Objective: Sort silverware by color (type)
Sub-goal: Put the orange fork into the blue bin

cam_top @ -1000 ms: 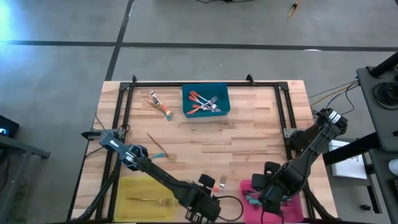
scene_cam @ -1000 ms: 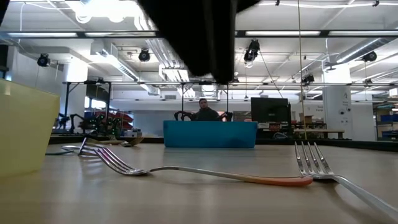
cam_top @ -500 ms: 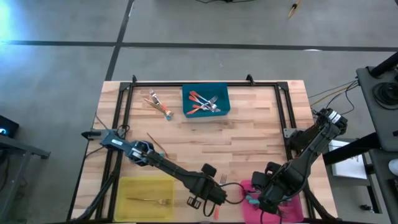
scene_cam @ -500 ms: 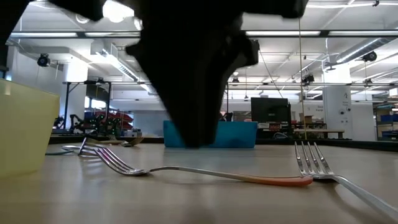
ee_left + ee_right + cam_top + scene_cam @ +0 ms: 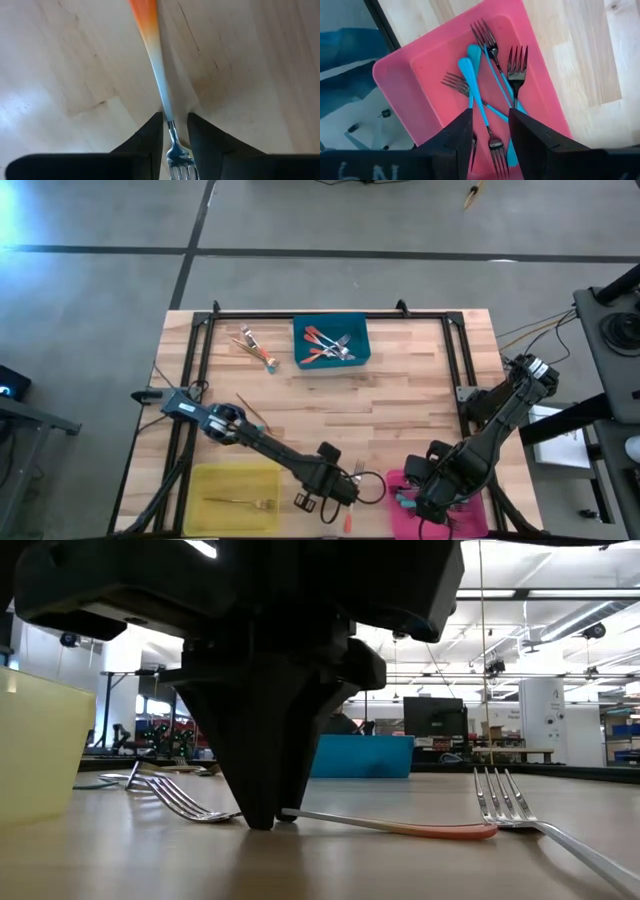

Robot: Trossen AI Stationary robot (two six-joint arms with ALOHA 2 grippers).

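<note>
The left gripper (image 5: pixel 174 131) stands fingertips-down on the table (image 5: pixel 400 400) near its front edge, between the yellow bin (image 5: pixel 215 480) and the pink bin (image 5: pixel 420 80). Its two fingers straddle the neck of an orange-handled fork (image 5: pixel 156 65) lying flat on the wood, with a narrow gap on either side of the stem; whether the pads already touch the metal cannot be told. In the low view the gripper body blocks most of the upper picture, and the fork's tines emerge on one side of it, the orange handle tip on the other. A second fork (image 5: pixel 520 815) lies close by, its handle cut off at the picture's edge.

The right gripper (image 5: pixel 491 131) hangs above the pink bin with its fingers apart and nothing between them. Below it lie several teal-handled forks (image 5: pixel 477 87), crossed over one another; their count is hard to fix.

Farther off, the blue bin (image 5: pixel 357 352) holds orange-handled forks, a gold fork (image 5: pixel 240 502) lies in the yellow bin, and loose forks (image 5: pixel 256 348) lie near the table's far left corner.
</note>
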